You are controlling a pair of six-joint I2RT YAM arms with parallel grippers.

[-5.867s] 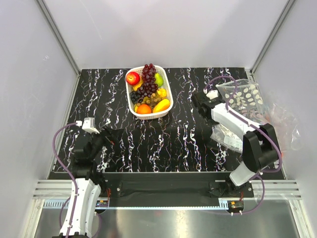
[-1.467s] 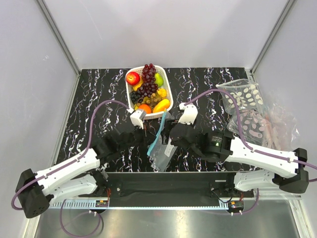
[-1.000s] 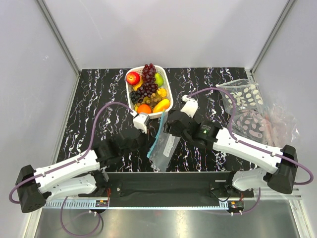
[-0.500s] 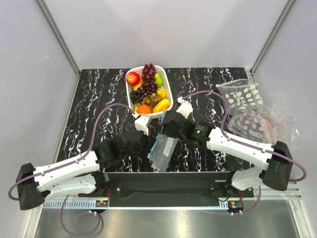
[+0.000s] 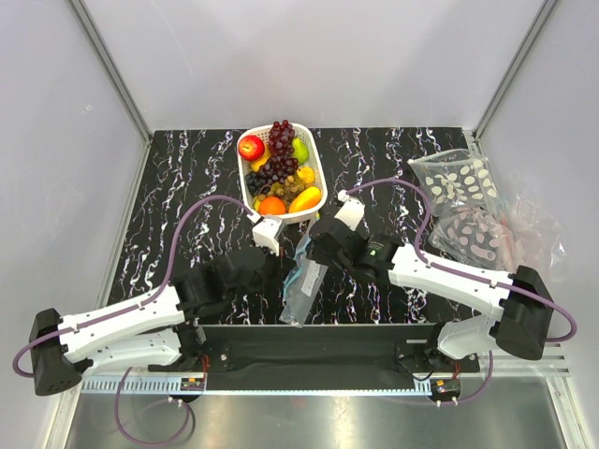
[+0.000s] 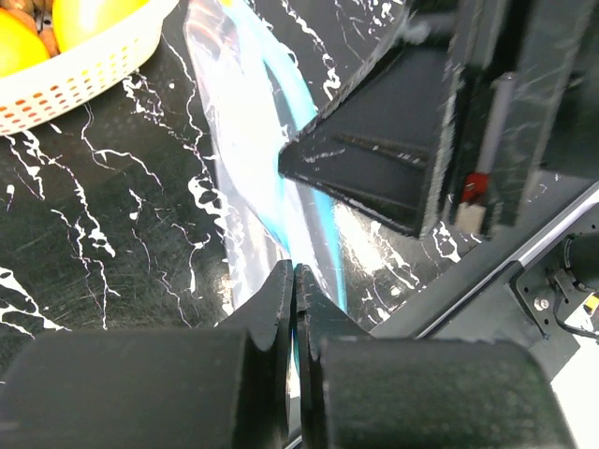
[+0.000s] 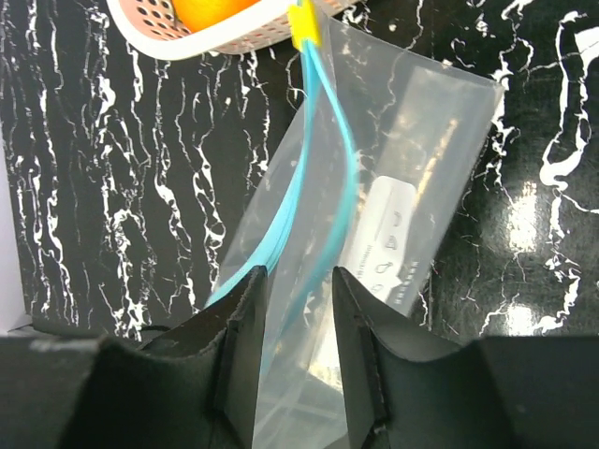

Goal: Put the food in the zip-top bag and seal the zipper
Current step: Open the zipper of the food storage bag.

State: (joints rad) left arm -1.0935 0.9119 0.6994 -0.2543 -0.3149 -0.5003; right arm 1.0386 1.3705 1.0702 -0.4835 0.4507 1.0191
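The left gripper point(image 6: 295, 278) is pinched tight on the teal zipper point(image 7: 351, 164) of the clear zip-top bag point(image 7: 426, 178), the right gripper point(image 7: 299, 281) stands partly apart astride that strip, and the bag hangs over the black marbled table point(image 5: 187, 187), near the white basket point(image 5: 281, 219) of toy fruit point(image 5: 279, 161).

Left tool point(image 6: 295, 273) pinched shut, right tool point(image 7: 299, 281) fingers apart

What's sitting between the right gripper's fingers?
The zip-top bag's edge: the teal zipper strip runs down into the gap between the right gripper's fingers, which stand apart, not pinching it. The right wrist view shows it.
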